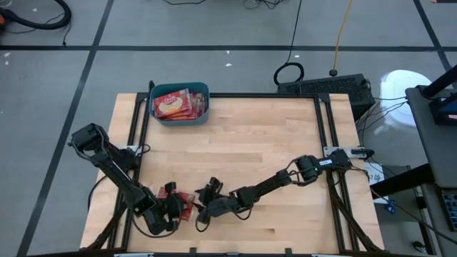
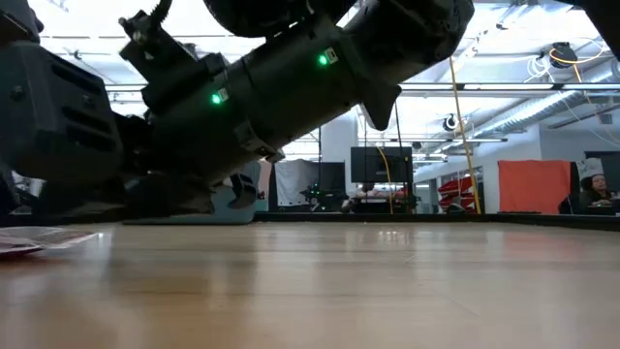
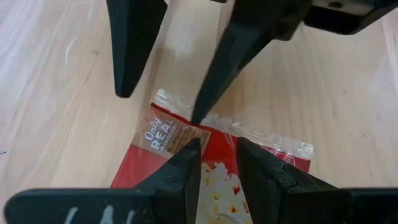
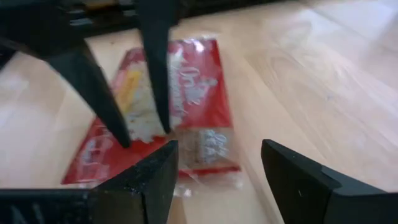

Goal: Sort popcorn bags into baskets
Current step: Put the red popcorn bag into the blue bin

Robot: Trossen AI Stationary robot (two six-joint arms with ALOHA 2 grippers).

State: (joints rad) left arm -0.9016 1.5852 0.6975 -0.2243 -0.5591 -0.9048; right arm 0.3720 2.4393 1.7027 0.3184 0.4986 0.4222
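One red popcorn bag (image 1: 187,203) lies flat on the wooden table near its near edge, picture face up; it also shows in the left wrist view (image 3: 165,134) and the right wrist view (image 4: 199,93). My left gripper (image 1: 177,208) points down over its middle (image 3: 217,149), its fingers only a narrow gap apart. My right gripper (image 1: 207,194) is part open at the bag's clear-seamed end (image 4: 217,162). The teal basket (image 1: 203,118) stands at the table's far left edge with several red bags (image 1: 175,106) in it. My left gripper comes from above, its fingertips (image 4: 124,138) down at the bag's picture face (image 3: 217,180), a narrow strip of it between them. The bag lies flat on the table. My right gripper has one fingertip (image 3: 196,117) at the bag's end seam (image 3: 217,124); I cannot tell whether it touches.
Black frame rails run along the table's left side (image 1: 136,121) and right side (image 1: 328,121). The table between the basket and the grippers is bare wood (image 1: 257,143). In the low view, a person (image 2: 593,186) sits far off in the room behind.
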